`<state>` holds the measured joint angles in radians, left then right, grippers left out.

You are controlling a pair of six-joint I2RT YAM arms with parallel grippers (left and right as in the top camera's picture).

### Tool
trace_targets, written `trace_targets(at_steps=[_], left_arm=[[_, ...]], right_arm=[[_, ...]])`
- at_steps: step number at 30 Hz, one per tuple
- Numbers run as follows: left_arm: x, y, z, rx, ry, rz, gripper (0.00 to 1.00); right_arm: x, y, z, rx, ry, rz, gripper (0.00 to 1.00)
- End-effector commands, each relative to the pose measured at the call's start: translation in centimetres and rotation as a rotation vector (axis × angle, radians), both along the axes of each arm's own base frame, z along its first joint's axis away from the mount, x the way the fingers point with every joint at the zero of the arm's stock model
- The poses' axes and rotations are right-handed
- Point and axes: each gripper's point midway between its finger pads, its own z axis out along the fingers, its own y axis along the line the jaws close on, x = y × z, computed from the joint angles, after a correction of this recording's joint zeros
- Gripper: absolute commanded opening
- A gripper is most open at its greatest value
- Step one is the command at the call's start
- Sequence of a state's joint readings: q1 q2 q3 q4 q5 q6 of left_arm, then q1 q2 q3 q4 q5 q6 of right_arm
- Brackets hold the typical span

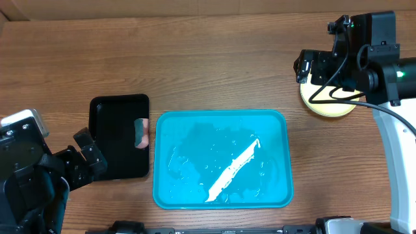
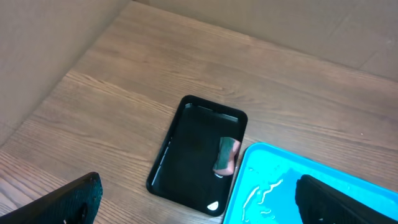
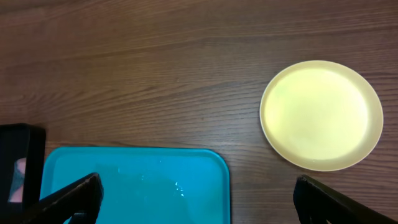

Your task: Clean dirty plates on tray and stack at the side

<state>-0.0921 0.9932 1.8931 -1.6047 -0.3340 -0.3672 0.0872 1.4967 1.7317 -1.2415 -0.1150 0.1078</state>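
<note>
Right of the wet turquoise tray [image 1: 195, 130], the yellow plate [image 3: 321, 116] lies flat on the table [image 1: 195, 58] below the right claw [image 3: 196, 180], spread wide and empty, which should lift straight up without nudging it.

No readable text, labels or numbers appear on anything; views somewhat coarse.

Overhead: straight down over the whole bench [image 1: 214, 58]. Left wrist: high, slanting onto black tray [image 2: 193, 143] and turquoise tray [image 2: 267, 163] corner. Right wrist: high, straight down, sharing that turquoise tray, plus plate [image 3: 321, 115].
</note>
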Motion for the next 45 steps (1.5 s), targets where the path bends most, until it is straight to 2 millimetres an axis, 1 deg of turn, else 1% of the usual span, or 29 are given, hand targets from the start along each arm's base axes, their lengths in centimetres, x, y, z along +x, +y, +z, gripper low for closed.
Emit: trace_targets(at_steps=[1,6,12,18,20,23,26,30,33,37,43,45], left_arm=[[-0.1,0.2,0.0,-0.002,-0.006,0.018,1.00],[-0.1,0.2,0.0,-0.002,-0.006,0.019,1.00],[-0.1,0.2,0.0,-0.002,-0.006,0.019,1.00],[-0.1,0.2,0.0,-0.002,-0.006,0.018,1.00],[-0.1,0.2,0.0,-0.002,-0.005,0.018,1.00],[-0.1,0.2,0.0,-0.002,-0.006,0.018,1.00],[-0.1,0.2,0.0,-0.002,-0.006,0.018,1.00],[-0.1,0.2,0.0,-0.002,-0.006,0.018,1.00],[-0.1,0.2,0.0,-0.002,-0.005,0.018,1.00],[-0.1,0.2,0.0,-0.002,-0.006,0.018,1.00],[-0.1,0.2,0.0,-0.002,-0.006,0.018,1.00],[-0.1,0.2,0.0,-0.002,-0.006,0.018,0.99]], right_arm=[[-0.1,0.0,1.5,-0.005,-0.049,0.003,1.00],[0.3,0.1,1.8,0.003,-0.066,-0.004,1.00],[1.0,0.1,2.4,0.086,-0.078,-0.108,1.00],[0.9,0.1,2.3,0.098,-0.070,-0.124,1.00],[0.6,0.1,2.1,0.099,-0.054,-0.122,1.00],[0.1,0.8,1.8,0.126,-0.028,-0.098,1.00],[-0.3,0.7,1.4,0.117,-0.007,-0.097,1.00],[0.1,0.7,1.6,0.119,-0.023,-0.097,1.00],[0.7,0.2,1.8,0.096,-0.047,-0.114,1.00],[0.8,-0.4,1.8,0.069,-0.056,-0.136,1.00],[0.9,-0.4,1.9,0.071,-0.060,-0.138,1.00],[0.9,-0.6,2.4,0.064,-0.087,-0.144,1.00]])
